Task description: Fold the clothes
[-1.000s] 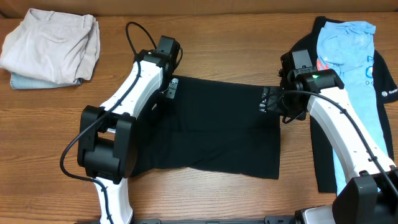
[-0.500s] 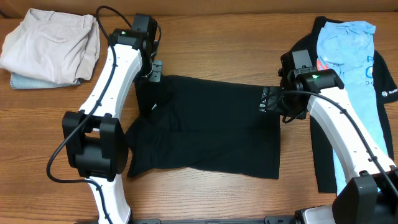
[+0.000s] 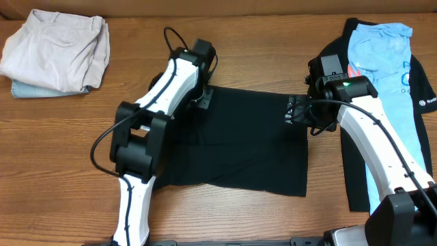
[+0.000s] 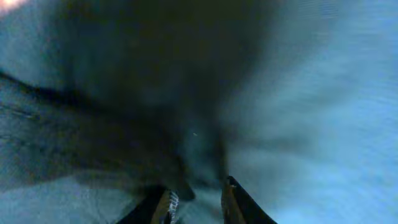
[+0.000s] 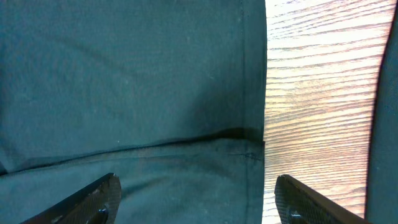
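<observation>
- I see the plain black short-sleeved T-shirt (image 3: pixel 239 143) lying spread flat in the middle of the brown wooden table (image 3: pixel 273 41). The white left arm crosses over its left part.
- My left gripper (image 3: pixel 203 97) sits at the shirt's upper left edge. Its wrist view is smeared by blur. The two fingers (image 4: pixel 233 199) stand close together over dark cloth, and I cannot tell whether they pinch the fabric.
- My right gripper (image 3: pixel 295 109) is at the shirt's right edge, with its jaws spread wide and nothing between them. In its wrist view a hemmed edge of the black cloth runs beside bare wood.
- At the far right a light blue printed tee (image 3: pixel 379 55) lies on top of a black shirt with a white sleeve logo (image 3: pixel 422 85), apart from the one I am working on.
- In the top left corner a beige folded garment (image 3: pixel 54 44) rests on a pale blue folded garment (image 3: pixel 27 89).
</observation>
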Motion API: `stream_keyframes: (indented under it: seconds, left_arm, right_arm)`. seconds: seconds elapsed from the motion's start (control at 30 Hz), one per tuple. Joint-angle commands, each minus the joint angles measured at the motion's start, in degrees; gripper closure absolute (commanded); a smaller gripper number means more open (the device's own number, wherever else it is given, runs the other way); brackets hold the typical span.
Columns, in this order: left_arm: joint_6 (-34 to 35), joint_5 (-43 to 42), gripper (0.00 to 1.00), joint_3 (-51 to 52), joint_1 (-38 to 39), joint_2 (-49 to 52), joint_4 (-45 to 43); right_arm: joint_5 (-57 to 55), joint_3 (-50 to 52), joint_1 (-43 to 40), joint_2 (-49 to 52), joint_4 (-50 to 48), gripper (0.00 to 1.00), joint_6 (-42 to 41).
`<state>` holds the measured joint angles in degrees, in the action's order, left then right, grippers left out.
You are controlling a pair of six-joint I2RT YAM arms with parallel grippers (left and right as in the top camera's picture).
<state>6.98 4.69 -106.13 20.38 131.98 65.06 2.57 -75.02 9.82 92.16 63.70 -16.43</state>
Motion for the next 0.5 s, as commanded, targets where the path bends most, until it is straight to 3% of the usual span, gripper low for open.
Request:
stream_keyframes:
  seconds: [0.0,0.13,0.27,0.47]
  left_arm:
    - [5.7,5.9,0.74,-0.4,-0.5,0.1,0.3]
    - [5.9,8.1,0.75,-0.4,-0.5,0.1,0.3]
    - [6.0,10.0,0.96,-0.9,-0.5,0.1,1.0]
    - [9.4,18.1,0.96,-5.1,-0.8,0.1,5.6]
  right_arm:
    - [-0.6,-1.0,-0.2,-0.3,-0.2,0.17,0.4]
    - [-0.6,-1.0,-0.2,-0.3,-0.3,0.17,0.4]
    - [-0.6,-1.0,-0.2,-0.3,-0.6,0.16,0.4]
    - [-0.5,-1.0,-0.2,-0.3,-0.5,0.16,0.4]
